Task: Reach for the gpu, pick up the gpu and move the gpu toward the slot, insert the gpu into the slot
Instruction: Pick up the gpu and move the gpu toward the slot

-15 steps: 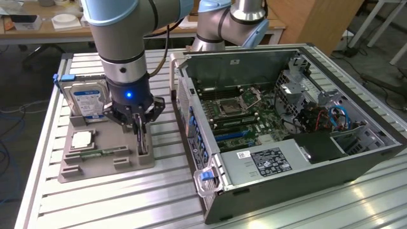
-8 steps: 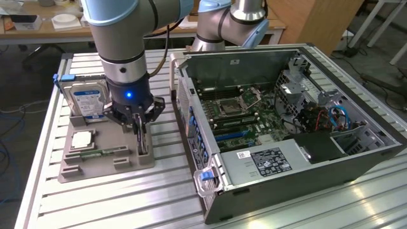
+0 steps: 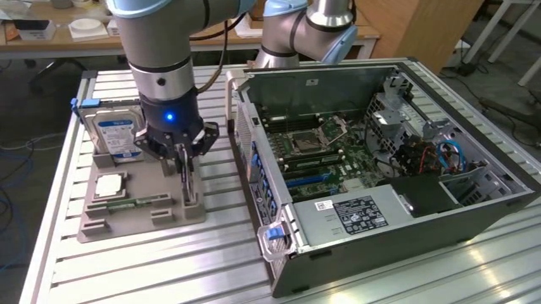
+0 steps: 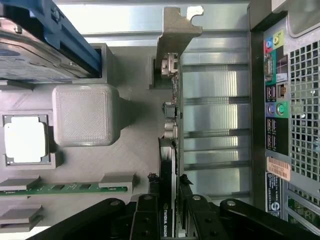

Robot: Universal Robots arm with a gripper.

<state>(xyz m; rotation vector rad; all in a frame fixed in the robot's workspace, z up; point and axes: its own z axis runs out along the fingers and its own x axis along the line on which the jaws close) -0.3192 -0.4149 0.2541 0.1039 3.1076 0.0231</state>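
The gpu (image 3: 187, 189) stands on its edge in a slot of the grey holder (image 3: 139, 218) on the table, at the exterior view's left. In the wrist view I look straight down its thin edge (image 4: 170, 125), with the silver end bracket at the far end. My gripper (image 3: 182, 170) hangs directly over it, one black finger (image 4: 145, 217) on each side of the card, shut on it (image 4: 168, 220). The card still sits in the holder. The slot (image 3: 306, 180), a long narrow strip, lies on the green motherboard inside the open computer case (image 3: 381, 209).
The holder also carries a silver hard drive (image 3: 118, 133), a square processor chip (image 3: 110, 185) and a narrow memory stick (image 3: 135, 204). The case wall (image 3: 253, 164) stands close beside the holder. A second arm (image 3: 305, 31) stands behind the case.
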